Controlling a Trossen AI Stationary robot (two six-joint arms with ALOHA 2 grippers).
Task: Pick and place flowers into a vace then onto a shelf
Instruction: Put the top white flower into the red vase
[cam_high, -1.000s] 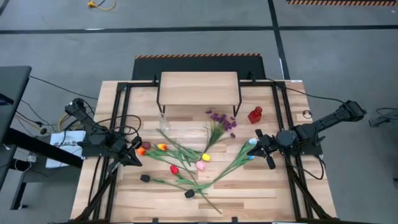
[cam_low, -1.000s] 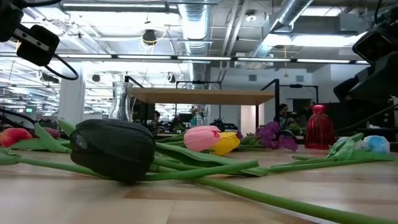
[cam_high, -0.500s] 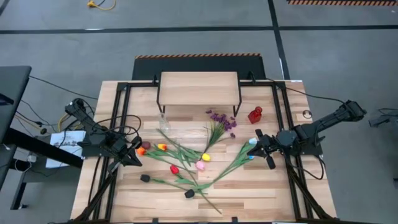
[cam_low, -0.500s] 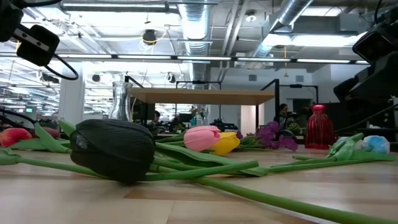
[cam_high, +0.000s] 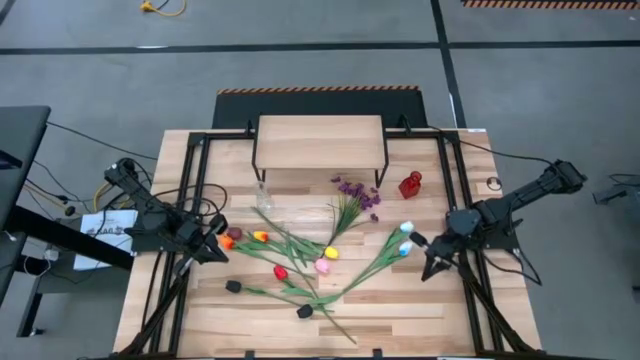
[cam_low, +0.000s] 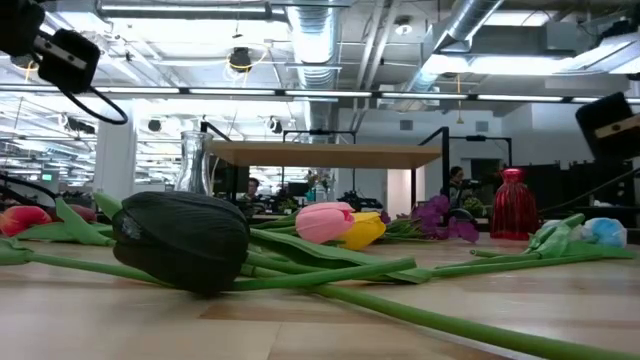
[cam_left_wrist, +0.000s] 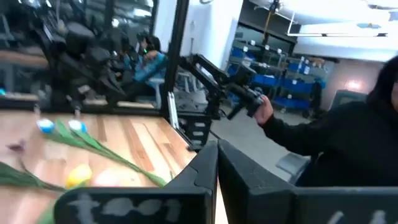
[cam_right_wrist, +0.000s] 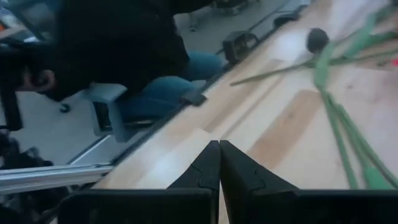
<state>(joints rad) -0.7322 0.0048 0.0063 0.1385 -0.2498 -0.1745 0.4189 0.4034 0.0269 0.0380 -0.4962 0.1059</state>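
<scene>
We judge the task to be at its very start: nothing is picked up, and every one of the flowers lies loose on the tabletop in front of the shelf. Our left end effector hangs clenched and empty at the left end of the spread, just beside the orange head; our right end effector is likewise clenched on nothing, near the pale blue heads at the right. The clear vase stands upright just in front of the shelf's left leg, and a red vase stands near the right leg. The stems lie flat and crossed. The blue pair runs from lower left up to the right, heads toward our right arm. The purple sprig points up toward the shelf. The black heads sit at the near edge. The next move, as we read it, calls for unclenching one end effector, lowering it across a single stem at right angles to its length, and lifting it clear of the tangle so the cut end can go down into the clear vase.
</scene>
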